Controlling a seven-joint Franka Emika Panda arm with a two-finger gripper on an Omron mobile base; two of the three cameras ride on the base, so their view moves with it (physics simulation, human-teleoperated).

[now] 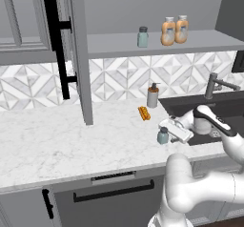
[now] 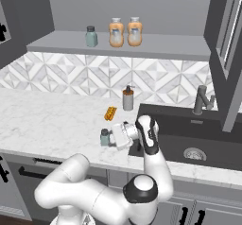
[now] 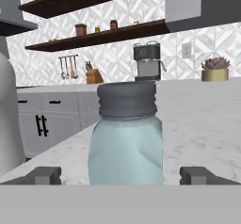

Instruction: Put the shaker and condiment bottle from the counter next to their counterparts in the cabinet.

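A small teal-grey shaker [image 1: 163, 135] [image 2: 105, 137] with a dark cap stands upright on the white marble counter [image 1: 71, 140], just left of the sink. My gripper [image 1: 167, 133] [image 2: 110, 137] lies level at counter height and is open. Its fingertips [image 3: 44, 175] flank the shaker [image 3: 126, 138] with gaps on both sides. On the open cabinet's shelf [image 1: 200, 44] a matching shaker [image 1: 142, 36] [image 2: 91, 36] stands. To its right, two orange-tan condiment bottles [image 1: 167, 31] [image 1: 181, 29] stand side by side.
A grey pump dispenser [image 1: 152, 96] and a flat orange ridged object [image 1: 144, 113] sit behind the shaker. The dark sink [image 1: 228, 111] with its faucet [image 1: 214, 85] lies to the right. The cabinet door [image 1: 78, 54] with its black bar handle [image 1: 57, 40] hangs open at the left.
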